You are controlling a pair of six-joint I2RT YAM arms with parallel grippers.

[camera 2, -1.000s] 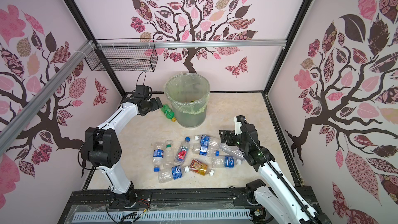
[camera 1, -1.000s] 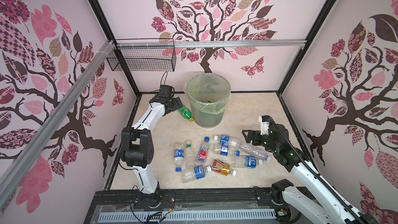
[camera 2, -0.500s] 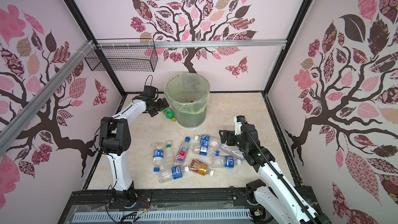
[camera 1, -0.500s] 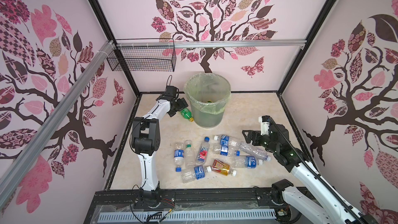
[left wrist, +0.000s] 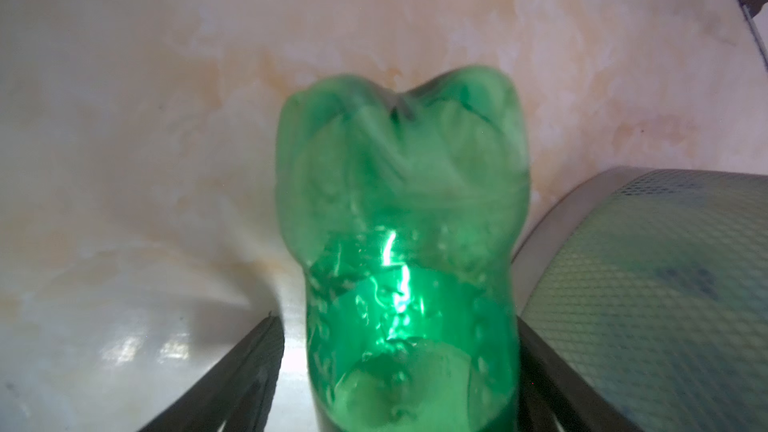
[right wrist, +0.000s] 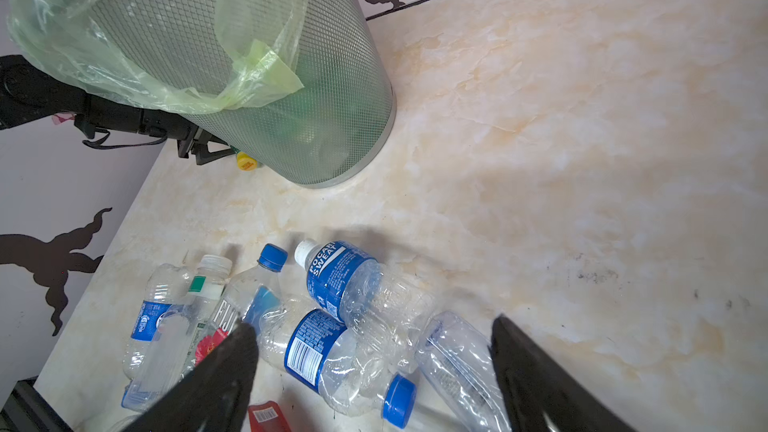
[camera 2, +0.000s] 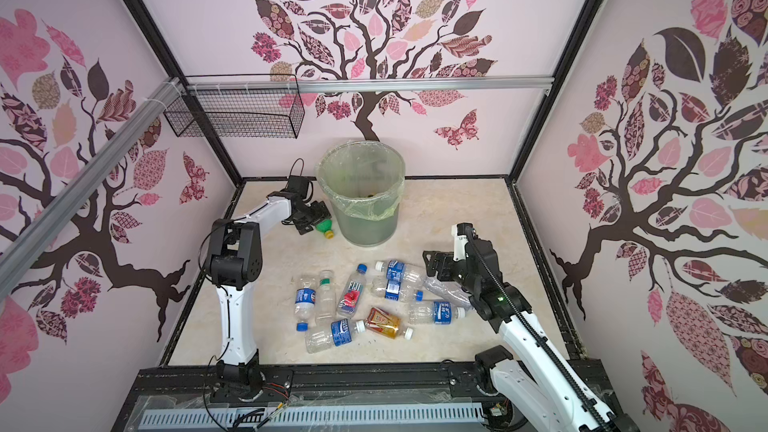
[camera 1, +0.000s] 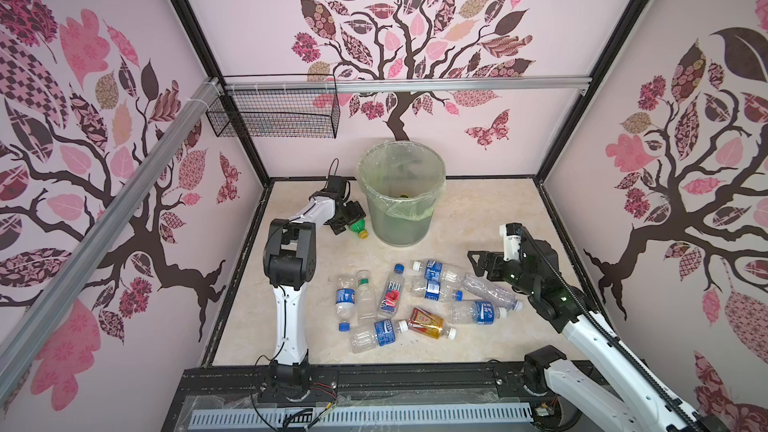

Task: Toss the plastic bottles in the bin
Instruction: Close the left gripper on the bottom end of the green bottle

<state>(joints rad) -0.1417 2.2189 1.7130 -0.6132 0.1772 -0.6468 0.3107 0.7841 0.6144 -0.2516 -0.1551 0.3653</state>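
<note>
A green bottle with a yellow cap (camera 1: 357, 227) (camera 2: 325, 226) lies on the floor just left of the bin (camera 1: 401, 222) (camera 2: 366, 228). My left gripper (camera 1: 349, 221) (camera 2: 316, 221) straddles it. In the left wrist view the green bottle (left wrist: 399, 222) fills the space between the fingers of my left gripper (left wrist: 395, 320); one finger touches it and a thin gap shows at the other. My right gripper (camera 1: 473, 264) (camera 2: 428, 261) (right wrist: 372, 324) hovers open above clear blue-labelled bottles (right wrist: 332, 351) at the right of the heap of bottles (camera 1: 415, 297) (camera 2: 374, 297).
A black wire basket (camera 1: 274, 116) (camera 2: 237, 116) hangs on the back left wall. An amber bottle with a red label (camera 1: 426, 322) lies at the front of the heap. The bin's mesh wall (left wrist: 665, 284) stands close beside the left fingers. Black frame rails edge the marble floor.
My left gripper has come down over the green bottle and its jaws have narrowed around it; the left elbow has swung more upright. The right arm has not moved.
</note>
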